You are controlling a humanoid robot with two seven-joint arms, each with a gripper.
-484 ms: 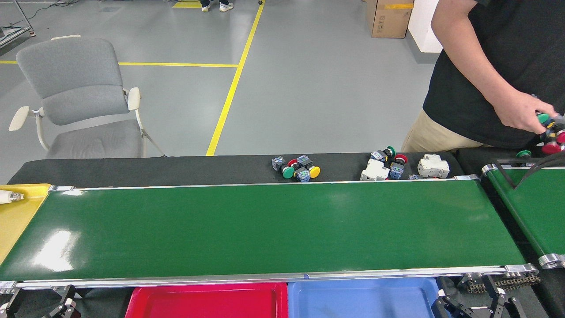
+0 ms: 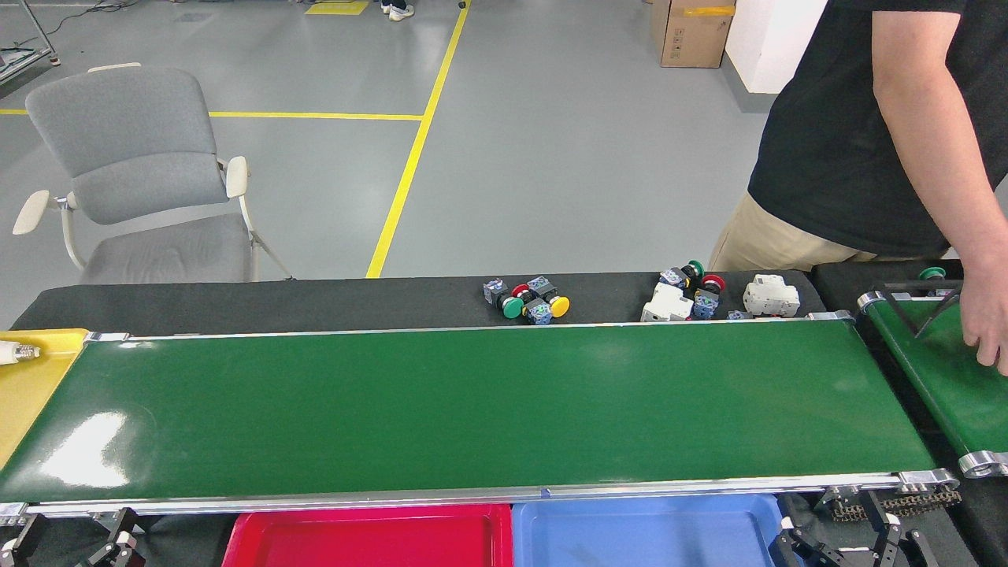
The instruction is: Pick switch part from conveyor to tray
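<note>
Waiting step: the conveyor [image 2: 472,409] carries no switch part. Both pincers, left pincer [image 2: 110,547] at 7 o'clock and right pincer [image 2: 846,543] at 5 o'clock, sit low; both are spread. Next move, as judged: a part must arrive before any reach toward the red tray [image 2: 370,539].

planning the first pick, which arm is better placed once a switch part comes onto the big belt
Right, tentatively. The conveyor is bare now, and the person's hand is over the feeder belt at its right end, nearest the right gripper. The left gripper sits far away.

The person's hand [image 2: 988,327] and both trays, red [image 2: 370,539] and blue [image 2: 646,535], are cut off; grippers seemingly barely visible.
</note>
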